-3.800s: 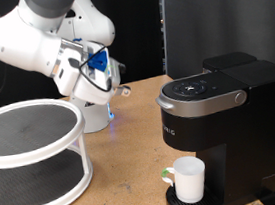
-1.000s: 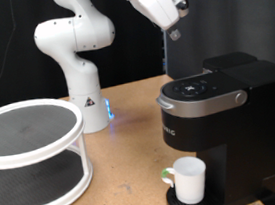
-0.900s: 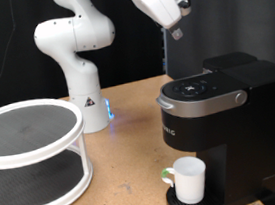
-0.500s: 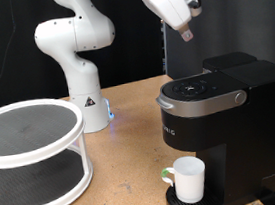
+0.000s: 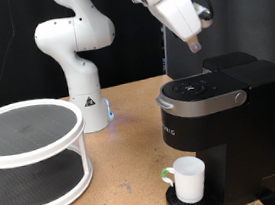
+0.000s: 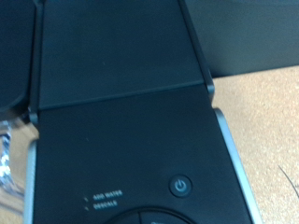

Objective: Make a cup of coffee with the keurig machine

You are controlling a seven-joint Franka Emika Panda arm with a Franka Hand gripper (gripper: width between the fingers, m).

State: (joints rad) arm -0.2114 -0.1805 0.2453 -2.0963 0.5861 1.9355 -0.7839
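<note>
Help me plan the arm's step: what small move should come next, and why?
Probably lower the gripper toward the keurig machine's top buttons. It hangs above the closed lid holding nothing, the cup already sits on the drip base, and the power button shows below.

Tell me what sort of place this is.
Probably a robotics lab bench set up as a mock kitchen, not a home. A robot arm is bolted to a wooden table before black curtains; its gripper hovers above a keurig machine with a cup under the spout.
</note>
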